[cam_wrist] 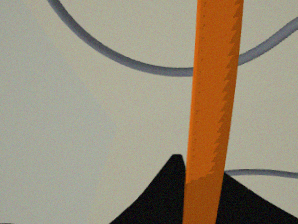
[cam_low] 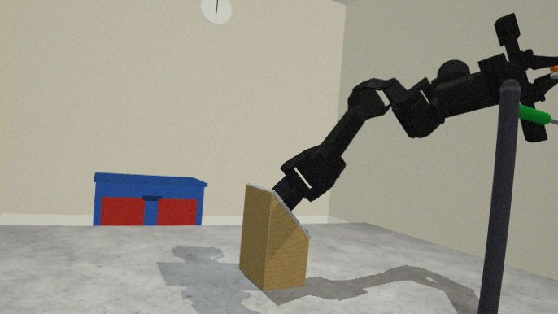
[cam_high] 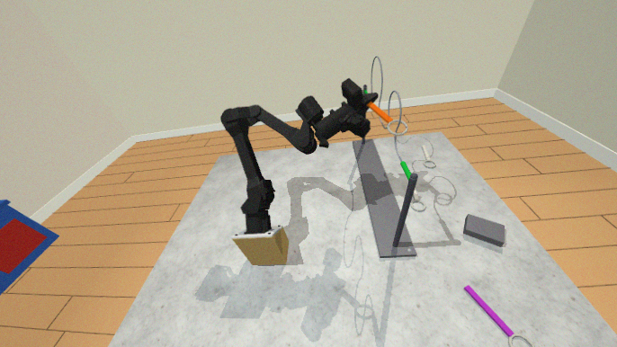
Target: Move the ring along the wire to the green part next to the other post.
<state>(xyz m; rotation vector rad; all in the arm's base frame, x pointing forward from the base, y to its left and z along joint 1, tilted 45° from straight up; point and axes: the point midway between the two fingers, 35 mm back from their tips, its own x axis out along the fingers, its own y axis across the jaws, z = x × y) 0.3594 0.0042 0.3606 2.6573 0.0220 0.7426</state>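
Note:
My gripper is shut on the orange handle, high above the table. The ring is at the handle's far end, beyond the fingers; it is out of the wrist view. The grey wire crosses the ring's outline in the top view and passes behind the handle in the wrist view; whether they touch I cannot tell. The near green part is beside the near post. The far green part shows just behind the gripper; its post is mostly hidden.
The dark base strip carries the posts. Two tall wire loops rise close to the gripper. A dark block, a purple handle with a ring and pale handled rings lie on the table. A blue and red cabinet stands behind.

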